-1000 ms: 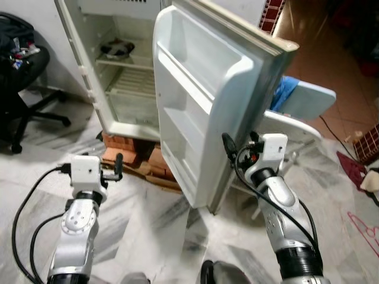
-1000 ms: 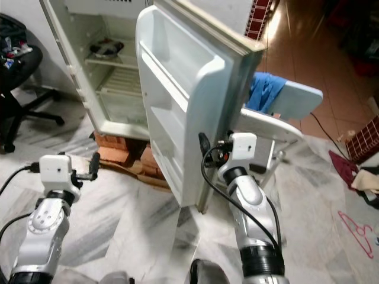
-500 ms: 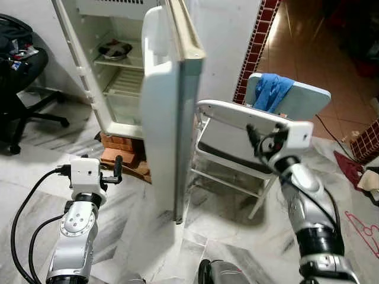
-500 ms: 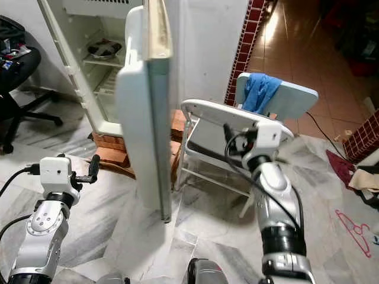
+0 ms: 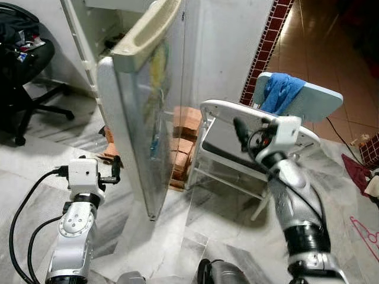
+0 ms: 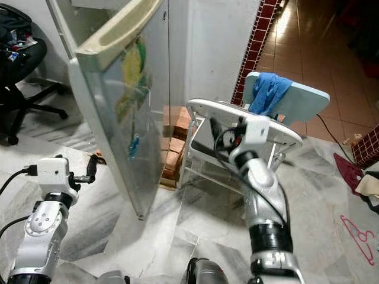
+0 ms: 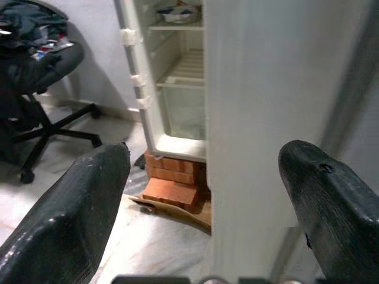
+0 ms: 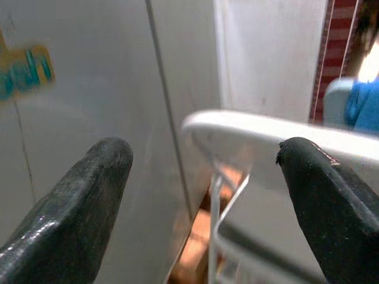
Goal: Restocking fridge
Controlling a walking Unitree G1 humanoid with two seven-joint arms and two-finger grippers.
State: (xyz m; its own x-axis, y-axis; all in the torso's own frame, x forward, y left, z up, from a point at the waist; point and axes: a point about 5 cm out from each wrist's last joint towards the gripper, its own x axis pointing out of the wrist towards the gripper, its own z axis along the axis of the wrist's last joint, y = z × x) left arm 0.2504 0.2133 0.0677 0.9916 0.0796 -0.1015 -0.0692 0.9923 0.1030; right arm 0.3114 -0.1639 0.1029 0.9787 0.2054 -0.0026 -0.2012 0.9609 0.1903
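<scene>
Both grippers are up in front of the robot with nothing between their fingers. On the left, the left gripper (image 5: pixel 116 170) is raised low beside the inner face of the fridge door (image 5: pixel 142 118), its two black fingers spread wide in the wrist view, framing the door's edge and the fridge (image 7: pixel 172 89) beyond. On the right, the right gripper (image 5: pixel 243 131) sits higher, near the rim of a white folding chair (image 5: pixel 237 115), fingers likewise well apart, clear of the door. That door stands partly swung, its outer face toward the right arm, with yellow and blue stickers (image 5: pixel 156 65) on it. Through the gap, the left wrist view shows white shelves inside the cabinet and a dish (image 7: pixel 177 10) on the upper shelf; what it holds is too small to tell. Under the fridge lie red bricks (image 5: pixel 183 136), which raise it off the floor (image 5: pixel 195 236), a pale marble with grey veins. A blue cloth (image 5: pixel 278 94) is draped over the chair's light-blue back. To the far left stands a black office chair (image 5: pixel 26 65) piled with dark things. Behind the white chair a strip of red tile (image 5: pixel 263 47) edges the white wall, and beyond it the floor turns to brown tile (image 5: pixel 331 53). A pink hanger (image 5: pixel 364 231) lies on the floor at the far right.
</scene>
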